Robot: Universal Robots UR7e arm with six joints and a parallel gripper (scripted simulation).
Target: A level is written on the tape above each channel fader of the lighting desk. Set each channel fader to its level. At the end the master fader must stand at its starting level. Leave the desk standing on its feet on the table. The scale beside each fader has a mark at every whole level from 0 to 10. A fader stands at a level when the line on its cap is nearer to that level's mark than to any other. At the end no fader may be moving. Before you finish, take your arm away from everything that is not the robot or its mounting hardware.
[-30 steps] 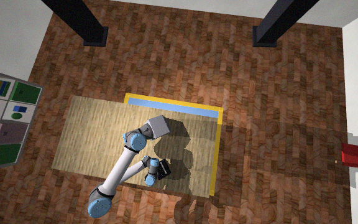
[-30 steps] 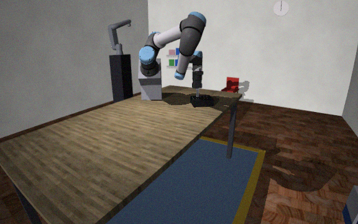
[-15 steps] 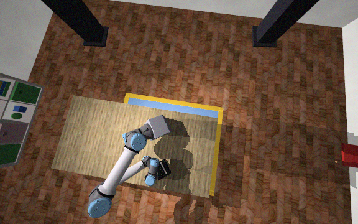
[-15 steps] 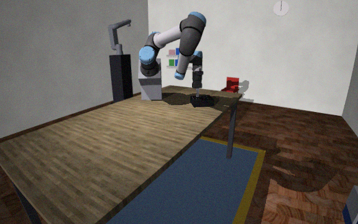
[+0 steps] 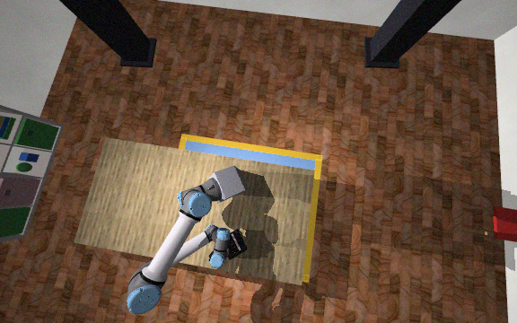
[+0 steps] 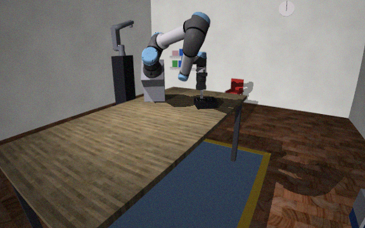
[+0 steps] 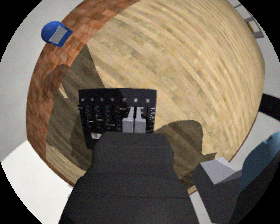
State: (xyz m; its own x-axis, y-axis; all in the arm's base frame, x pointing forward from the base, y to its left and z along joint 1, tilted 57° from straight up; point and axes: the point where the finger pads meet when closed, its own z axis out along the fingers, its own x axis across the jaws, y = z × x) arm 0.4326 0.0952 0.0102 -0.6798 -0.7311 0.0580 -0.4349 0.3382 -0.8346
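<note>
fingers of the gripper (image 7: 136, 123) are pressed together w/ nothing between, tips down on the lighting desk (image 6: 205, 102) by the table (image 6: 106, 136) edge. looks like it's pushing a fader. next: a slow nudge to its mark. can't read the tape nos.
</note>
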